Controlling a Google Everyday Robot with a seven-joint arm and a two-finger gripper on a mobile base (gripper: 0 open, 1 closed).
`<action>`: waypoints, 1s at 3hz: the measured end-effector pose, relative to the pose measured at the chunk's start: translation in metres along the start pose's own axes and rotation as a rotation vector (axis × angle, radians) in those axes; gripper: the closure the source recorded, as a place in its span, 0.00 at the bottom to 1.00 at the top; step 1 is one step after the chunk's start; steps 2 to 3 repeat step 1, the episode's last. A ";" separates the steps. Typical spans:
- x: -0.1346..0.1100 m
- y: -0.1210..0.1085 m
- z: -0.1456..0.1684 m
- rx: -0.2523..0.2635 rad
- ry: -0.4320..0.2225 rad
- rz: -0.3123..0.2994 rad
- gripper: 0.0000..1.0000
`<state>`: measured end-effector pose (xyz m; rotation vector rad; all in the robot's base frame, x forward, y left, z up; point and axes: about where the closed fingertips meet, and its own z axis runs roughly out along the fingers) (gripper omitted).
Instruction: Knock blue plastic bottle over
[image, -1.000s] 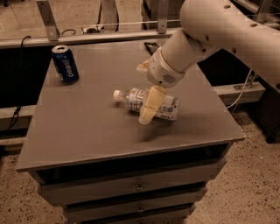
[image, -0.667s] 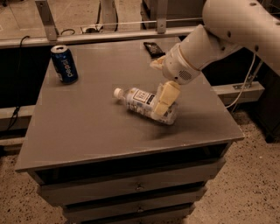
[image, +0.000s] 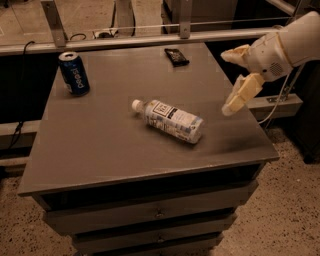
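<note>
So the biggest thing here is the grey surface (image: 100, 135), the top of a low cabinet with a couple of drawers (image: 160, 212) under it. A chunky white arm (image: 295, 37) comes in from the right edge, and the tool (image: 226, 82) at the end of it hangs in the air over the right side of the surface. Its two tan fingers (image: 244, 92) are spread well apart with nothing between them, one pointing left and the other angling down toward the surface.

The blue plastic bottle (image: 172, 121) is flat on its side around the middle of the surface, a bit to the right of centre. Its white cap (image: 136, 104) points toward the back left and its base toward the front right. It's near the tool but not touching it, there's a clear gap.

Over at the back-left corner a blue soda can (image: 74, 73) stands upright, well apart from the bottle. Smallest thing: a black flat gadget (image: 176, 56) lying near the back edge. Can't tell what it is.
</note>
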<state>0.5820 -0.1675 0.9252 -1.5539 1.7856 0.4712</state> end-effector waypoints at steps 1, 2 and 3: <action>-0.010 -0.007 -0.009 0.022 -0.013 -0.017 0.00; -0.010 -0.007 -0.009 0.022 -0.013 -0.017 0.00; -0.010 -0.007 -0.009 0.022 -0.013 -0.017 0.00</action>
